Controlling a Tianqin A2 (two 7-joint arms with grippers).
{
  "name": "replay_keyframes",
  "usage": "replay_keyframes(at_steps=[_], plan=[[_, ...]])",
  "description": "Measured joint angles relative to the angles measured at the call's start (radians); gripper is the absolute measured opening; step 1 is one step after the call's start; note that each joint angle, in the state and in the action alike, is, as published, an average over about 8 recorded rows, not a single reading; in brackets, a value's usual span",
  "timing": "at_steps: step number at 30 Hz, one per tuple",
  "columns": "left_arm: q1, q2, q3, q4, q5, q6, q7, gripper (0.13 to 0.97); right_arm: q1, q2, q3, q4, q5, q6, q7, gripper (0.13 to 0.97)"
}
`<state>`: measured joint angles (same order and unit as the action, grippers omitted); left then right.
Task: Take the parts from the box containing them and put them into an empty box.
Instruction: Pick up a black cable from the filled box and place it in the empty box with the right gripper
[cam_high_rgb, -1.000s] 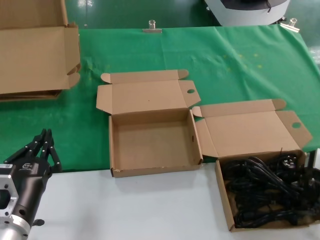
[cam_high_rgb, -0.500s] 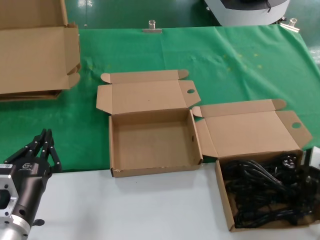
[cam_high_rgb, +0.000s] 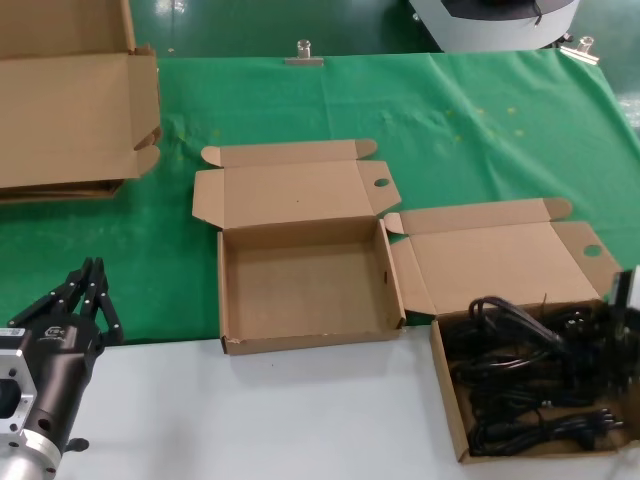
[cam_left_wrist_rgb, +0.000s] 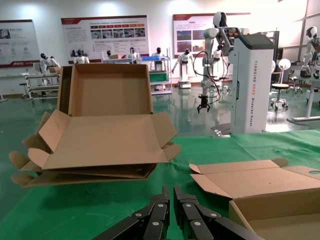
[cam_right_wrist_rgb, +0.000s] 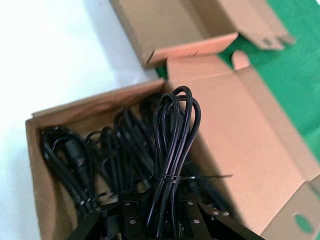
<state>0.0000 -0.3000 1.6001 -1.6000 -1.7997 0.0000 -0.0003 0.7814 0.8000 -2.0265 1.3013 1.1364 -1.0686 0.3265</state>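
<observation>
The box containing the parts stands at the front right, lid open, with several black cable bundles in it. My right gripper is shut on one cable bundle, held a little above the others in that box. In the head view this gripper shows only at the right edge, next to the raised bundle. The empty box sits open in the middle, left of the full one, and also shows from both wrists. My left gripper rests shut at the front left.
A stack of large flat cardboard boxes lies at the back left. Green cloth covers the table's rear; the front strip is white. A metal clip and a white machine base sit at the back edge.
My right gripper came in from the right edge over the full box and closed on a cable bundle, which now stands raised above the others. The left arm stayed still.
</observation>
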Motion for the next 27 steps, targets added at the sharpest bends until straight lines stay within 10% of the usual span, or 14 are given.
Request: replay_keyframes(at_steps=[27], plan=[[0.000,0.000,0.000,0.000,0.000,0.000,0.000,0.172,0.200,-0.236,-0.071,-0.014,-0.088,0.065,-0.094,0.214]])
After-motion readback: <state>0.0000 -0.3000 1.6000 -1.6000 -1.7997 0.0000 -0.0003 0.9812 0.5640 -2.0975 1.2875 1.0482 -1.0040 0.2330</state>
